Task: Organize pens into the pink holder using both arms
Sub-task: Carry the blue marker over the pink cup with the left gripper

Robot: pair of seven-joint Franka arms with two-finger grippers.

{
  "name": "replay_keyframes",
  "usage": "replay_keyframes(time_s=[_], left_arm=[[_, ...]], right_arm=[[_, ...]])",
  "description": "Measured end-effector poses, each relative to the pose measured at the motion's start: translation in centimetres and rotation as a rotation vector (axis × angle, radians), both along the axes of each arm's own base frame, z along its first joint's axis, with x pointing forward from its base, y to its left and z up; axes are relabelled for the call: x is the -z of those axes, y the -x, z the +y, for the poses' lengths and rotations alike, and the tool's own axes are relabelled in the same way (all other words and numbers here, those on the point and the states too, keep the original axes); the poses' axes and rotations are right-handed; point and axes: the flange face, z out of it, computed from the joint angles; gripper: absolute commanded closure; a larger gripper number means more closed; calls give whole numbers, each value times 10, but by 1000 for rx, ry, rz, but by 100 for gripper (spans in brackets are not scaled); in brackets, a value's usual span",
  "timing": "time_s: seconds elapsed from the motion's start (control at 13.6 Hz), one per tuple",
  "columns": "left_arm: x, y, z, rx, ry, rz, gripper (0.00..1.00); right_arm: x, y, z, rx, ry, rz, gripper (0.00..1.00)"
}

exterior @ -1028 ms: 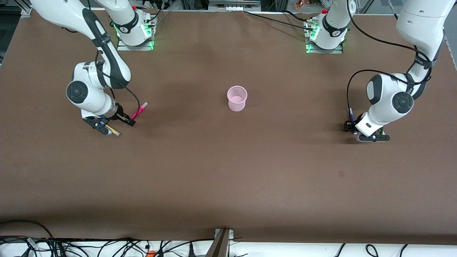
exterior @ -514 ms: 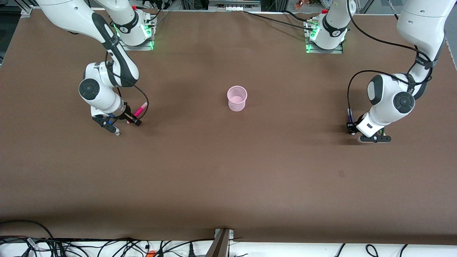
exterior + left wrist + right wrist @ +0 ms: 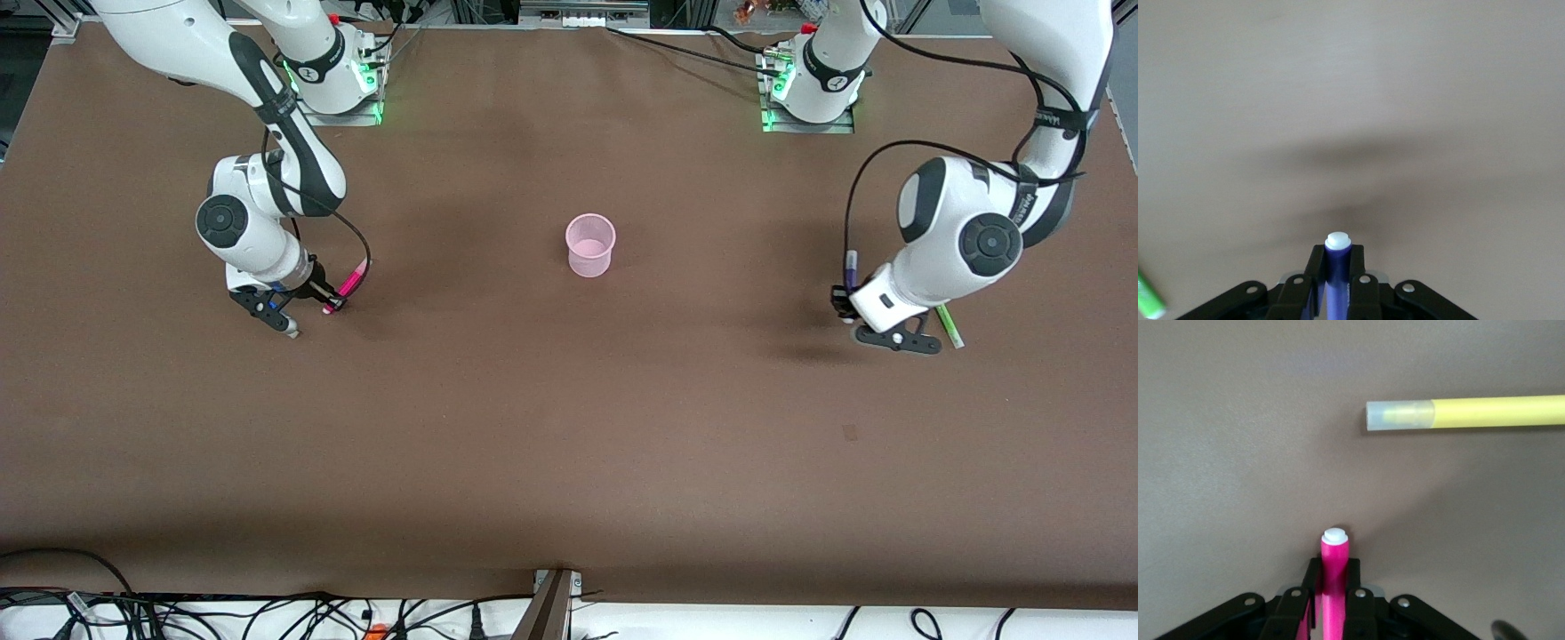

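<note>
The pink holder (image 3: 590, 245) stands upright mid-table. My right gripper (image 3: 324, 300) is shut on the magenta-pink pen (image 3: 350, 283), low at the table; the right wrist view shows the pen (image 3: 1335, 573) clamped between the jaws. The yellow pen (image 3: 1471, 413) lies on the table beside it; only its tip (image 3: 289, 332) shows in the front view. My left gripper (image 3: 841, 298) is shut on the dark blue-purple pen (image 3: 851, 265) and holds it above the table; the left wrist view shows it (image 3: 1337, 267) between the jaws. The green pen (image 3: 949, 326) lies on the table beside the left gripper.
The brown table (image 3: 569, 427) spreads wide around the holder. The arm bases (image 3: 333, 80) stand along the edge farthest from the front camera. Cables (image 3: 267, 613) hang off the edge nearest the camera.
My right gripper lowered slightly to the magenta pen and shut on it. My left gripper rose with the blue-purple pen and shifted toward the holder, uncovering the green pen.
</note>
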Motion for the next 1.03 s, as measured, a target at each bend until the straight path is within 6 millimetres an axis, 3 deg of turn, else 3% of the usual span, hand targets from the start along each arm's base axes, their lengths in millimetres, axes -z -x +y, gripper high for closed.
replay_keyframes(time_s=[0.29, 0.59, 0.73, 0.88, 1.03], left_arm=[[-50, 11, -125, 79, 205, 9, 100], [-98, 40, -235, 151, 412, -43, 100], [-114, 62, -285, 242, 475, -113, 100], [-113, 83, -325, 370, 533, -178, 100], [-90, 97, -348, 498, 577, -214, 100]], right_arm=[[-35, -1, 0, 0, 3, 21, 100], [-89, 3, 0, 0, 6, 48, 100], [-102, 6, -2, 0, 8, 65, 100], [-102, 8, -2, 1, 10, 73, 100], [-98, 9, -3, 2, 11, 80, 100]])
